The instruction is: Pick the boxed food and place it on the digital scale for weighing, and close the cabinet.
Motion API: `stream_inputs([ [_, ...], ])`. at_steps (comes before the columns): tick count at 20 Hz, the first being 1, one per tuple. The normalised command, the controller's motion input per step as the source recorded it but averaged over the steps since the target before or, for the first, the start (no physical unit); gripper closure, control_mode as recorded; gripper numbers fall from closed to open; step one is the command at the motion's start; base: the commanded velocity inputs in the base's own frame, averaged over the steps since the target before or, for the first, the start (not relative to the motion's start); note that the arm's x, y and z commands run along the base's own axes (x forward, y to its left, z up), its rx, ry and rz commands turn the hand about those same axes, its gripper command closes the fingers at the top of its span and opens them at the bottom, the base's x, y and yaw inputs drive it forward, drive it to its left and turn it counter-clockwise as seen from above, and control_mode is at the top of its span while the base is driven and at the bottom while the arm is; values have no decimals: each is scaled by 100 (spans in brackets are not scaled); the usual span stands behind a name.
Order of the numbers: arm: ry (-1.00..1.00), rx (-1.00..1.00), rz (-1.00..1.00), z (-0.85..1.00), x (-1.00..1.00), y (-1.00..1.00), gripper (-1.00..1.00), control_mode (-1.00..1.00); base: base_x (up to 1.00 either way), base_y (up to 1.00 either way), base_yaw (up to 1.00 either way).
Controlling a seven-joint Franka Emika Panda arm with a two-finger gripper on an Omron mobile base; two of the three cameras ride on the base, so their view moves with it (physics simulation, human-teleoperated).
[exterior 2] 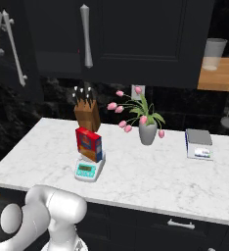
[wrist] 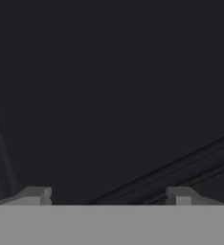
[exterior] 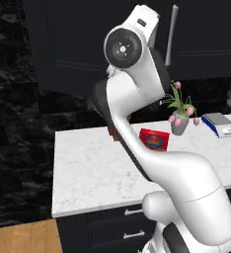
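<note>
Box (exterior 2: 88,143) upright on scale (exterior 2: 88,170), on marble surface (exterior 2: 150,179), in front of knife block (exterior 2: 86,114) and left of tulip vase (exterior 2: 147,132). Jaws apart, holding nothing, gripper (wrist: 109,195) facing black cabinet (wrist: 109,86) panel up close. Left cabinet door ajar.

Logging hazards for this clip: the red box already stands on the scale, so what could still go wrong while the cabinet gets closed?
The flat upright red cardboard box stands on the small white-grey digital scale; a low arm swing might topple it. The open gripper faces the black cabinet door close up, so it may scrape the panel and miss a clean push.
</note>
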Motion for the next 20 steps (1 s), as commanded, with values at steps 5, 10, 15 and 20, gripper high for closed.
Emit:
stream_inputs([
  [5,15,15,17,-4,100,-67,-100,-100,0,0,0],
  [10,3,4,17,-43,98,-48,-100,-100,0,0,0],
  [15,0,0,16,-66,99,-14,-100,-100,0,0,0],
  [20,9,1,5,-45,100,0,-100,-100,0,0,0],
])
